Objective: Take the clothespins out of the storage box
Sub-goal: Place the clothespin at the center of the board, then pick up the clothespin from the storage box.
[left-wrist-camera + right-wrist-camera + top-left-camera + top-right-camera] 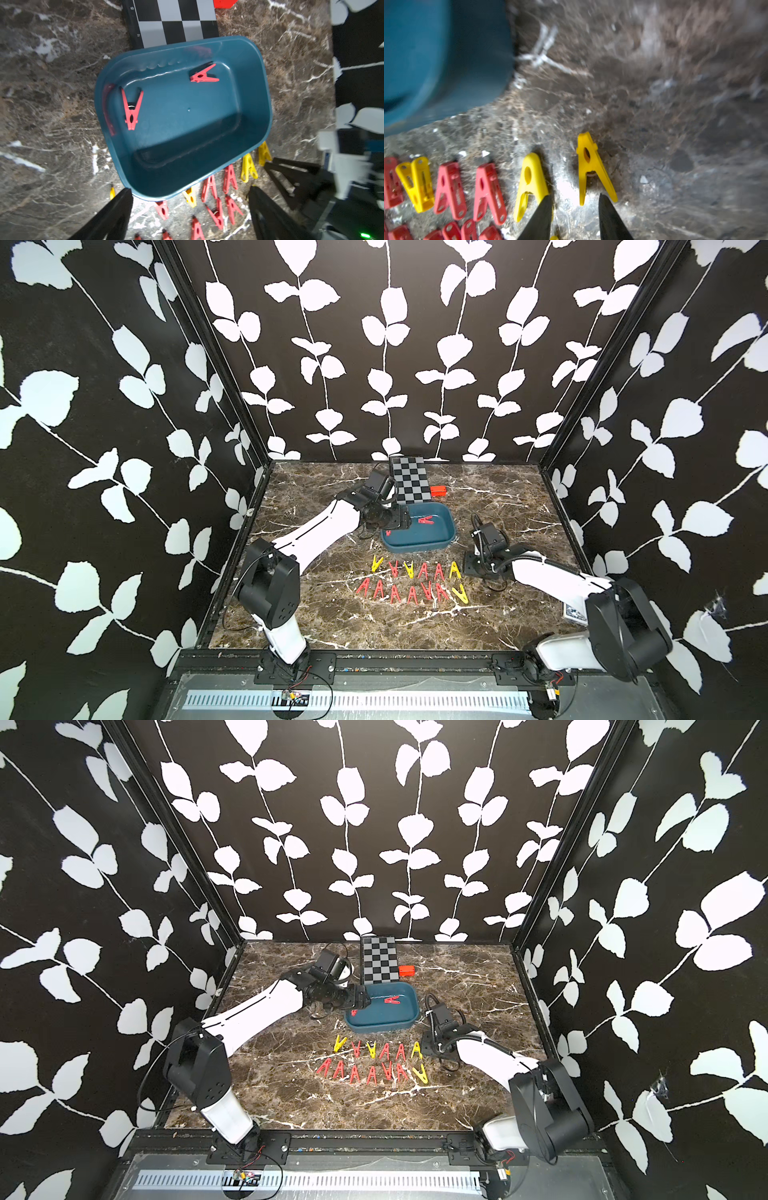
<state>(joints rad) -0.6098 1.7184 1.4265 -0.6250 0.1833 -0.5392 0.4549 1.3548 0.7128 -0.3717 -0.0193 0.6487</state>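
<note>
The right gripper (pixel 574 196) is hanging low over the table (pixel 332 614), jaws standing apart and holding nothing, with its tips just short of a yellow clothespin (pixel 591 170) at the end of a row. The clothespins (pixel 423 571), red and yellow, are lying in two rows on the table, just in front of the storage box (pixel 253 99). A small printed card (pixel 574 611) is peeking out beside the right arm, half hidden, and its print is too small to read.

Farther on, the storage box is sitting near the table's middle, and it is showing only as a blur in the right wrist view. Two red clothespins are lying inside it, well apart: one (pixel 132 108) by a short wall, one (pixel 203 74) by a long wall. The left gripper (pixel 190 189) is hovering at the box's end, jaws spread wide and empty. In both top views it is covering most of one pin.

Beyond, the checkered board (pixel 176 22) is showing past the box's far rim, with small figures on its edge reading like 6 and 4. The orange block (pixel 438 490) is lying beside it, cut off in the left wrist view.
</note>
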